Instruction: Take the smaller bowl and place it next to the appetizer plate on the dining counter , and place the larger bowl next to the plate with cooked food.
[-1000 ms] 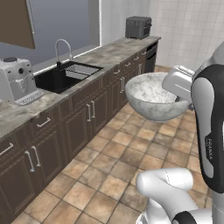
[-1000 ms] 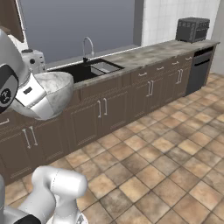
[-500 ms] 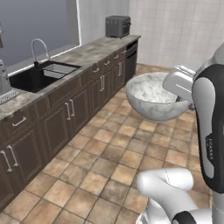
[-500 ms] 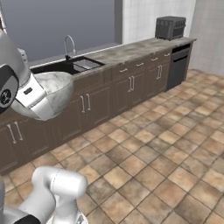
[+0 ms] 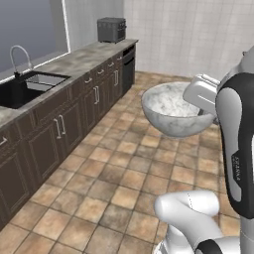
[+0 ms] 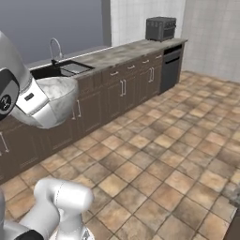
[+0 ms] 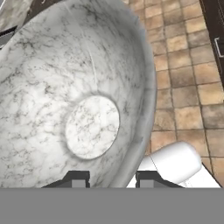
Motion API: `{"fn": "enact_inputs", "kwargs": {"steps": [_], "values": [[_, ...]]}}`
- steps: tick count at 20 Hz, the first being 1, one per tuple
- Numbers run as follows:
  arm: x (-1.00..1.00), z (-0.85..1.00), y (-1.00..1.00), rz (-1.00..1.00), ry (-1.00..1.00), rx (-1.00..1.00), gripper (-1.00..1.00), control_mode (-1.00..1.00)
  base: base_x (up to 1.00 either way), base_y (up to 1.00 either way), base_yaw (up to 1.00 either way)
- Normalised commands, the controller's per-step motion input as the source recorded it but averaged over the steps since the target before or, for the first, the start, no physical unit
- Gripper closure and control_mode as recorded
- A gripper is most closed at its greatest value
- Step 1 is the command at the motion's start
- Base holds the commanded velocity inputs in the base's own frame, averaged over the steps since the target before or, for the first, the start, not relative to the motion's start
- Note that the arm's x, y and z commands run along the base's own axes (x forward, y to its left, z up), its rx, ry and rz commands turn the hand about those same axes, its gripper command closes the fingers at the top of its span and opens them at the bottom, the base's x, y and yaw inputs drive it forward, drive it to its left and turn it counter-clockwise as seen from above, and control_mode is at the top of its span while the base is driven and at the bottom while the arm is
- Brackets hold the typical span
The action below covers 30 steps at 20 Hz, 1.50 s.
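The main risk from here is the larger bowl slipping or tipping out of the grasp while it rides above the tiled floor: it is wide and deep, and the gripper pinches it at one point on the rim only, so the whole weight hangs off to one side of the fingers. A sharp turn or a quick stop of the base could swing it, twist it in the jaws and drop it. A second risk is the far rim catching a cabinet front if the robot passes too close. The jaws stand narrow, clamped over the bowl's wall, one fingertip inside and one outside, though in the hand view the tips sit at the very edge, so how deep the bite goes is hard to judge. The bowl extends forward from the fingers, its hollow open towards the hand camera, held close in front of the arm, well above the floor.
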Motion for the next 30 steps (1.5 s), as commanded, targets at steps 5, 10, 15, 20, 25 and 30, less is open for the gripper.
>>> {"fn": "enact_inputs", "kwargs": {"steps": [5, 10, 15, 20, 25, 30], "values": [[0.00, 0.00, 0.00, 0.00, 0.00, 0.00, 1.00, 1.00, -0.25, -0.51, -0.20], [0.00, 0.00, 0.00, 0.00, 0.00, 0.00, 1.00, 1.00, -0.26, -0.56, -0.21], [0.00, 0.00, 0.00, 0.00, 0.00, 0.00, 1.00, 1.00, -0.31, -0.61, -0.20], [0.00, 0.00, 0.00, 0.00, 0.00, 0.00, 1.00, 1.00, -0.30, -0.65, -0.17], [0.00, 0.00, 0.00, 0.00, 0.00, 0.00, 1.00, 1.00, -0.35, -0.66, -0.13], [0.00, 0.00, 0.00, 0.00, 0.00, 0.00, 1.00, 1.00, -0.32, -0.77, -0.12]]}}
